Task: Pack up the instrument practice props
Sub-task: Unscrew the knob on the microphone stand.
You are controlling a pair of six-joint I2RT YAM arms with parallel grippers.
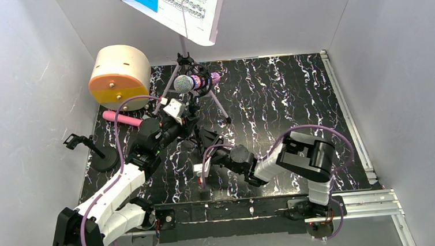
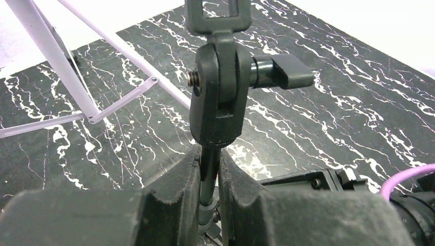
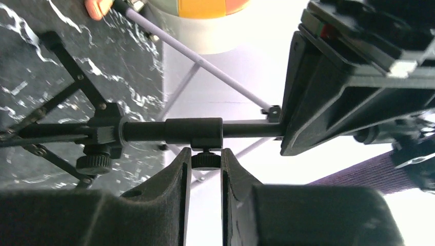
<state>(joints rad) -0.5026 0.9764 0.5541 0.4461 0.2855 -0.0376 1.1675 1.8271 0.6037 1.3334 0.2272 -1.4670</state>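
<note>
Cut off at frame top: music stand (image 1: 183, 44), sheet music (image 1: 186, 3). In the top view the arms hide most of the tripod pole (image 3: 149, 130). On the table (image 1: 294, 94), silver-mesh mic (image 1: 184, 83) sits in ring mount. Left gripper (image 2: 209, 151) clenched on pole under swivel. Right gripper (image 3: 205, 154) nearly closed, pinching collar knob (image 3: 205, 162).

Robot lab test cell. White panels (image 1: 15, 79) boxing in black marbled tabletop (image 1: 294, 94) on left, far, right sides. Aluminium rail (image 1: 356, 201) running along near edge; left arm (image 1: 113, 191), right arm (image 1: 307, 154) standing bolted there.
</note>
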